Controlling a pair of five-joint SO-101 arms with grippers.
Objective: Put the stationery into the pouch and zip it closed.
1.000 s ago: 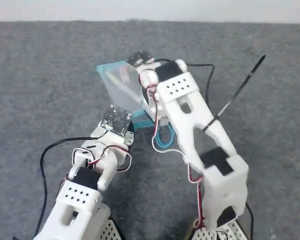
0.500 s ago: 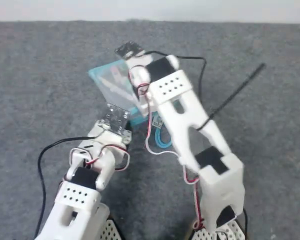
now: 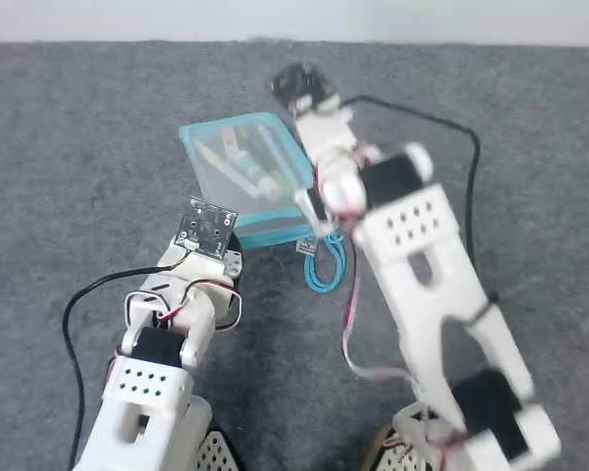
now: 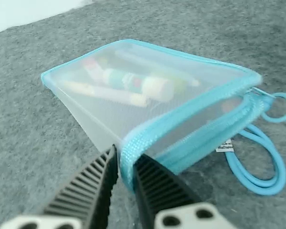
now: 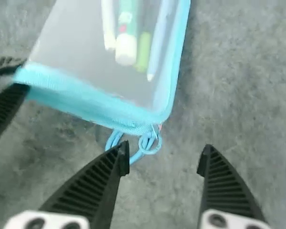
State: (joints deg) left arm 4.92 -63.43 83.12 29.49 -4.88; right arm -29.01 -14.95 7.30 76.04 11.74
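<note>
The pouch (image 3: 243,177) lies at upper centre of the high view on the grey carpet (image 3: 79,137). The stationery (image 4: 133,85) is inside, the left gripper (image 4: 125,164) is clamped on the zip-edge corner, and the right gripper (image 5: 164,157) has its fingers wide apart over the zipper pull ring (image 5: 149,142). If the zip needs a final tug, the ring is small and the blue loop strap (image 3: 324,270) touches it, so a closing grasp could catch the strap, or the thin corner pinch could slip and let the pouch drag.
</note>
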